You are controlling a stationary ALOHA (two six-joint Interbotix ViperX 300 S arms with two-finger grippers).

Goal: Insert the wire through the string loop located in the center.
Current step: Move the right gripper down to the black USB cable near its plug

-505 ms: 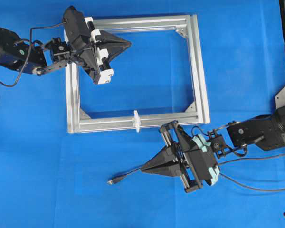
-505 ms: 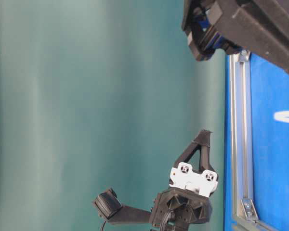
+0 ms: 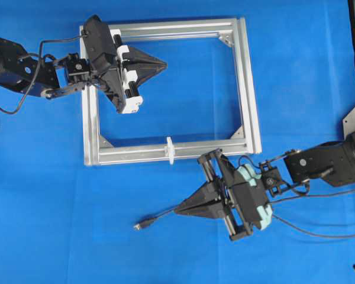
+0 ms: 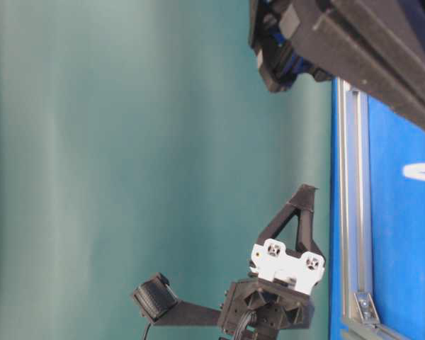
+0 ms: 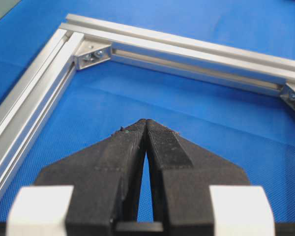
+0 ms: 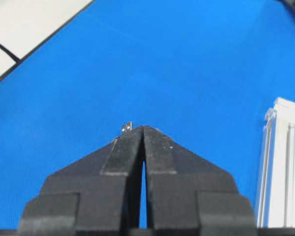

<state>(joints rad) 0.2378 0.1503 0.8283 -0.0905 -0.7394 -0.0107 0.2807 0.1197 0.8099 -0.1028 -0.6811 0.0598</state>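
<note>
A big square silver frame [image 3: 247,83] lies flat on the blue bench [image 3: 296,71]. It sits near the top edge of the bench, a bit left of the middle. The frame is made of four shiny metal bars. Small silver corner pieces [image 3: 226,39] sit inside its corners. The blue of the bench shows through the middle of the frame. Behind the bench hangs a plain green wall [image 4: 127,142].

The setting is a robotics laboratory test bench. A blue work surface [image 3: 47,225] carries a square aluminium frame [image 3: 248,89] (extruded profile with corner brackets), and a plain teal backdrop [image 4: 127,142] encloses the station.
</note>
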